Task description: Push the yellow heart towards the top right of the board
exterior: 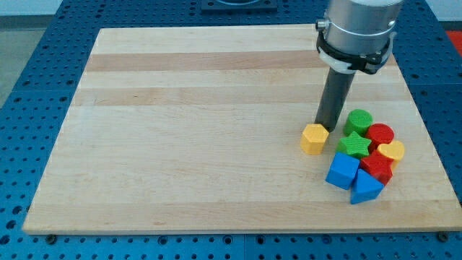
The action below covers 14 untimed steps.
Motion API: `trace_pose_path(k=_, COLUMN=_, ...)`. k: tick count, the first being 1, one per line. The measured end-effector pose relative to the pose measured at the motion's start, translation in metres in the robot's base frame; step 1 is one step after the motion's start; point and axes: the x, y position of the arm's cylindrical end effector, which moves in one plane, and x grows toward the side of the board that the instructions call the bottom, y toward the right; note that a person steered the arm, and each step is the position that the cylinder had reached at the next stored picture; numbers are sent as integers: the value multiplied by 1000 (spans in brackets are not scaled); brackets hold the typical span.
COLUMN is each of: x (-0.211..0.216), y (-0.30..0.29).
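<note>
Yellow heart [392,151] near board's right edge, right and below tip [326,127]; no jaws, bare rod.

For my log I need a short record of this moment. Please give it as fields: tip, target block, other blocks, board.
tip: my tip rests at the upper right edge of the yellow hexagon
target block: yellow heart, at the right edge of the cluster, apart from the tip
other blocks: green cylinder, red cylinder, green star, red star, blue cube, blue triangle
board: wooden board
</note>
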Motion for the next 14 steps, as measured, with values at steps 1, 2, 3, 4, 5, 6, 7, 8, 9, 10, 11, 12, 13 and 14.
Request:
trace_pose_path(k=1, x=1, y=2)
trace_pose_path(k=2, x=1, y=2)
trace_pose_path(k=3, x=1, y=2)
trace_pose_path(k=4, x=-13, y=3)
trace_pose_path(k=5, x=-16, y=2)
trace_pose_path(k=6, x=-65, y=23)
trace_pose_path(k=7, x=-61, y=106)
trace_pose_path(k=8, x=11, y=164)
trace_pose_path(k=9, x=92, y=148)
trace_pose_path(k=10, x=93, y=100)
trace_pose_path(k=11, x=86, y=70)
trace_pose_path(k=12, x=84, y=76)
trace_pose_path(k=13, x=80, y=103)
trace_pose_path(k=14, x=67, y=79)
